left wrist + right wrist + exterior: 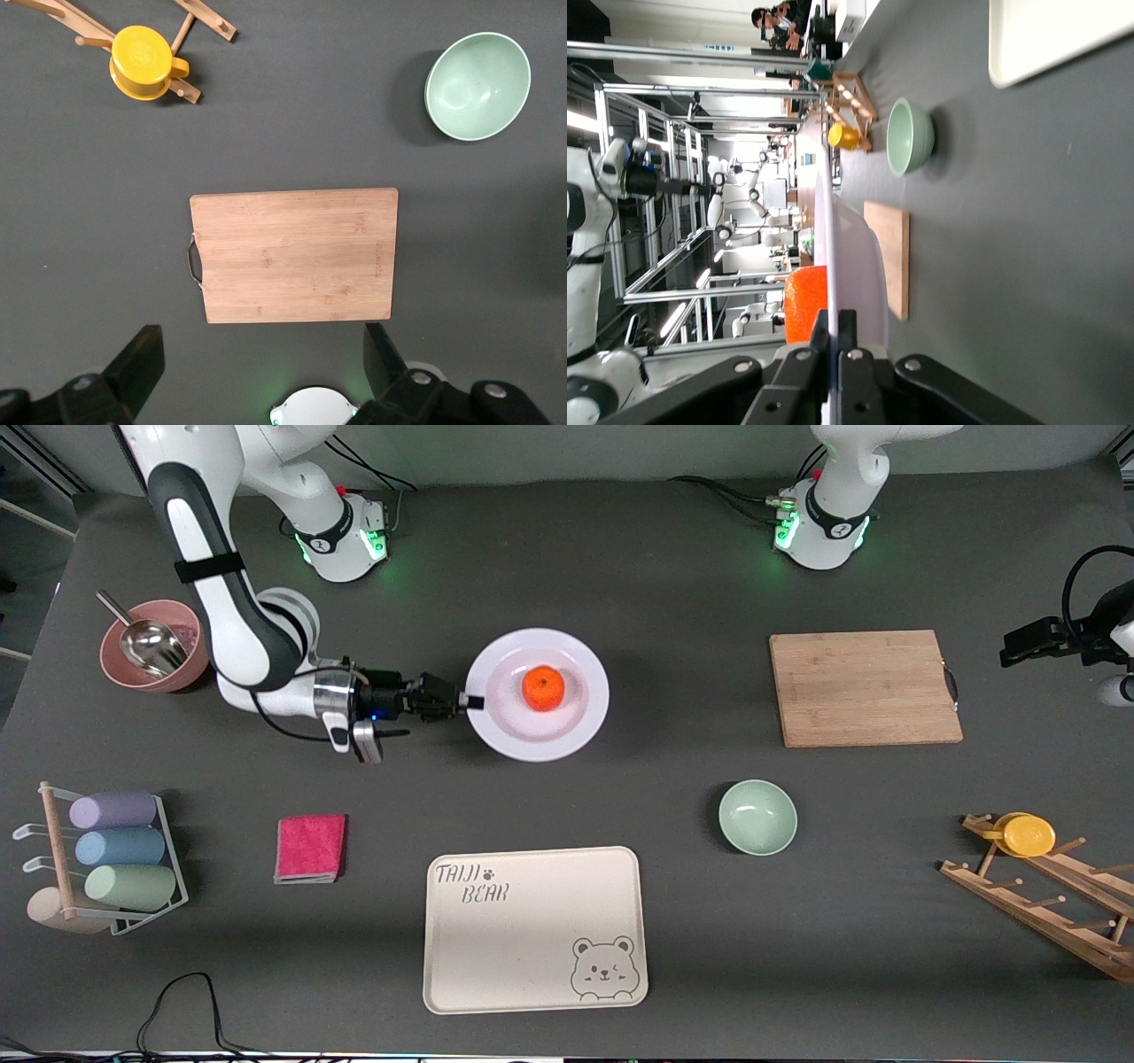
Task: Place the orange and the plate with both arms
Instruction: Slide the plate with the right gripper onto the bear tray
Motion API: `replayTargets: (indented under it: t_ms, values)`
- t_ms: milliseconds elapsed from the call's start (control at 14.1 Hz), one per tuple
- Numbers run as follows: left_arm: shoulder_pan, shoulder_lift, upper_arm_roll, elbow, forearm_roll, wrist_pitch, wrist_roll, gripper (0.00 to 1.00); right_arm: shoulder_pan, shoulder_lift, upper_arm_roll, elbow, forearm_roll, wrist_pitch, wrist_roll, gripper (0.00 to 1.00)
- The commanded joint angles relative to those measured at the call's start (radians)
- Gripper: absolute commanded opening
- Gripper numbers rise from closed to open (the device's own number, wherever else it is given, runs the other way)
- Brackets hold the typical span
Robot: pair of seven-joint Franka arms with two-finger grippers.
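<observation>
nearest the front camera you had the cream tray, with the pink cloth and the rack of rolled towels toward the right arm's end, and the green bowl and the wooden peg rack with its yellow cup toward the left arm's end. none of these was touched.

farther from the camera, above about mid-surface, was the plate with the orange resting in its hollow. your right claw was clenched on the plate's rim at the edge facing the right arm's end, raised well above the surface and pointing nearly level; the right wrist view showed the fingers pinching the thin white edge with the orange just past it. so the plate lay straight out ahead of that claw, toward the left arm's end, and the cutting board lay farther along that same line, well apart.

your left claw was released, fingers spread wide, waiting up high over the cutting board. the right arm had the plate, and any carry would probably run toward the front camera, to over the cream tray. with only one edge gripped, the orange could roll if the plate tipped.
</observation>
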Motion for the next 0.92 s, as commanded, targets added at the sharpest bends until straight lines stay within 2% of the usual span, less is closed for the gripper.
replayTargets:
  t_ms: [0, 213, 427, 640, 853]
  values:
    - [-0.028, -0.007, 0.031, -0.018, -0.007, 0.015, 0.004, 1.0, -0.047, 0.23, 0.005, 0.279, -0.016, -0.051, 0.058, 0.0]
    - [-0.025, -0.007, 0.033, -0.03, -0.005, 0.021, 0.001, 1.0, -0.091, 0.418, 0.003, 0.563, -0.009, -0.087, 0.156, 0.0]
    - [-0.057, -0.009, 0.083, -0.043, -0.01, 0.07, -0.005, 1.0, -0.139, 0.606, 0.003, 0.868, -0.001, -0.088, 0.257, 0.0]
    - [-0.061, -0.015, 0.085, -0.052, -0.01, 0.07, -0.019, 1.0, -0.177, 0.745, 0.008, 1.083, -0.006, -0.088, 0.34, 0.0]
    - [-0.1, -0.015, 0.128, -0.052, -0.01, 0.078, -0.017, 1.0, -0.197, 0.836, 0.008, 1.241, -0.004, -0.077, 0.403, 0.0]
